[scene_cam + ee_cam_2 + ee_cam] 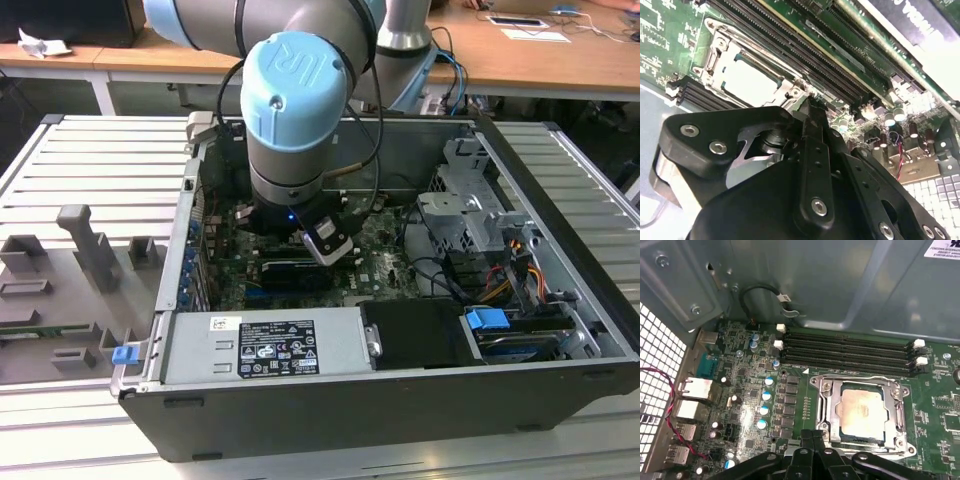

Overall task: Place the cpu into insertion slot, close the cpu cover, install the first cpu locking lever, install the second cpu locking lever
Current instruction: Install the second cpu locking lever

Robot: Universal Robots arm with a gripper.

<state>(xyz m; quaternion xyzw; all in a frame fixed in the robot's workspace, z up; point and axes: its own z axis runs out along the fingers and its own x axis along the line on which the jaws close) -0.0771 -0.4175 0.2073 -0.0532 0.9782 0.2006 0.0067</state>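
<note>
Pale, flat square cpu (863,411) seated in insertion slot (826,416) on green board (805,405), framed by thin silvery cpu cover (895,402) lying closed. Black matte gripper (812,437) beside the socket's edge, fingers (816,131) pressed together, holding nothing.

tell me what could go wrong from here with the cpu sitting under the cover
1. The gripper sits at the edge of the cpu cover; a slip could scrape the cpu or the board.
2. The memory slots run close beside the socket, so a sideways move might knock them.
</note>
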